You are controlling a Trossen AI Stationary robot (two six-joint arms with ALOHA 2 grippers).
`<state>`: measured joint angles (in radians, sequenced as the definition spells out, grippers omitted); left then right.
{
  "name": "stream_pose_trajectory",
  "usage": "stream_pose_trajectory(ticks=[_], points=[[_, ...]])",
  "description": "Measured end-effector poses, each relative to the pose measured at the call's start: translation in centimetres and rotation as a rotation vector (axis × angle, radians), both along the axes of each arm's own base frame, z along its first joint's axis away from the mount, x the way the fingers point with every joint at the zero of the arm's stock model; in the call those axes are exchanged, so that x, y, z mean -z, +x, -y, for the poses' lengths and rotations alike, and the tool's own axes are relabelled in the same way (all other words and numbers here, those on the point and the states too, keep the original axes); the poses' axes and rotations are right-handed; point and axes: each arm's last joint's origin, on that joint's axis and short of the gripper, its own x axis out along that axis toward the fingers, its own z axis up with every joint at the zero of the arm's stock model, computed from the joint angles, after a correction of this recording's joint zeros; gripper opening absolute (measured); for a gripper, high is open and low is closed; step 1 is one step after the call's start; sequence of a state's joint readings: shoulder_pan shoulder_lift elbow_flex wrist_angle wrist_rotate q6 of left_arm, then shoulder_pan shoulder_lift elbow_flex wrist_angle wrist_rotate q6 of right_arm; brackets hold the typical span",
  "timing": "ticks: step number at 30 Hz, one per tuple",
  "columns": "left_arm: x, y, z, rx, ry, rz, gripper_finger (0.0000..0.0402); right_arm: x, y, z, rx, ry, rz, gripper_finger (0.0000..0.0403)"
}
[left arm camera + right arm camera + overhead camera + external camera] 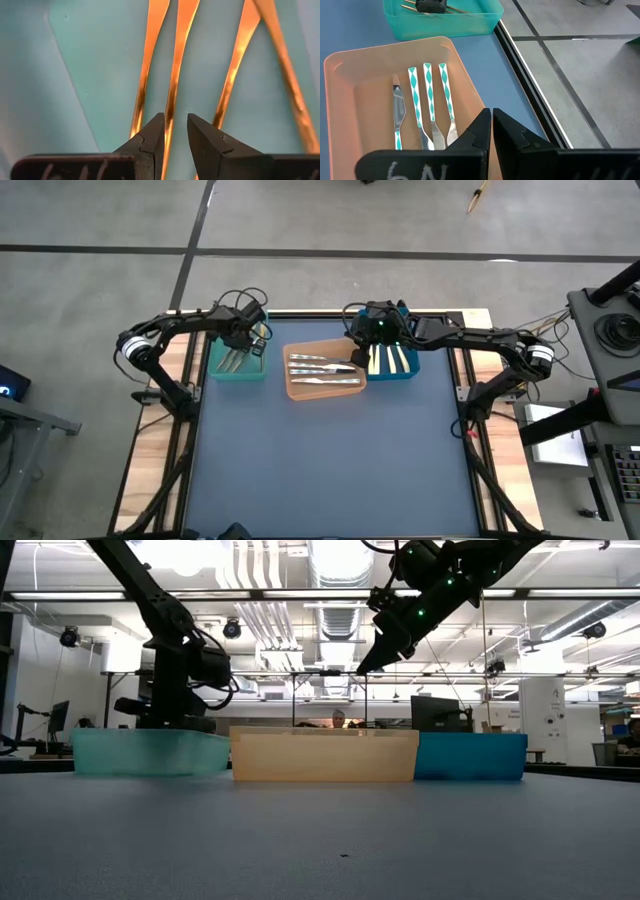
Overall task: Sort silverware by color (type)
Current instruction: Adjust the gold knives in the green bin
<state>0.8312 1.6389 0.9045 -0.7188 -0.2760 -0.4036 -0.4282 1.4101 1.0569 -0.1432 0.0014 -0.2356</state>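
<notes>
Several gold silverware pieces (177, 65) lie flat on the floor of the teal bin (237, 367). My left gripper (175, 125) points down into that bin, open, with one gold handle (172, 100) running between its fingertips. Silver pieces (427, 100) with teal-and-white patterned handles lie side by side in the orange bin (325, 388). Cream-handled pieces (390, 360) lie in the blue bin (392, 376). My right gripper (491, 120) hangs shut and empty, well above the orange bin's right end. My left gripper comes from above with a fingertip on either side of one gold handle (170, 112), which lies flat on the bin floor and runs along the gap between them. The gap is wider than the handle. I cannot tell whether a finger touches it.
The three bins stand in a row at the table's far edge (325, 755). The blue mat (330, 470) in front of them is bare. Wooden strips (160, 440) border the mat on both sides. Beyond the far edge is grey floor (580, 65).
</notes>
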Motion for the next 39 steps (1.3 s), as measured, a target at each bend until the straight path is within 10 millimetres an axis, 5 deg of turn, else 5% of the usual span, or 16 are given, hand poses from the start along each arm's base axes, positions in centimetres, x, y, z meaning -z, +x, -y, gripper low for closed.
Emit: stream_pose_trajectory(ticks=[9, 39], points=[[-1.4, 1.6, 0.0, 0.088, 0.022, 0.046, 0.0066, 0.0, 0.0, 0.0, 0.0, 0.0, 0.0, 0.0009], [-0.1, 1.5, 0.7, 0.143, -0.029, 0.094, 0.0066, 0.1, 0.0, 0.0, 0.009, 0.013, 0.004, 0.0009]])
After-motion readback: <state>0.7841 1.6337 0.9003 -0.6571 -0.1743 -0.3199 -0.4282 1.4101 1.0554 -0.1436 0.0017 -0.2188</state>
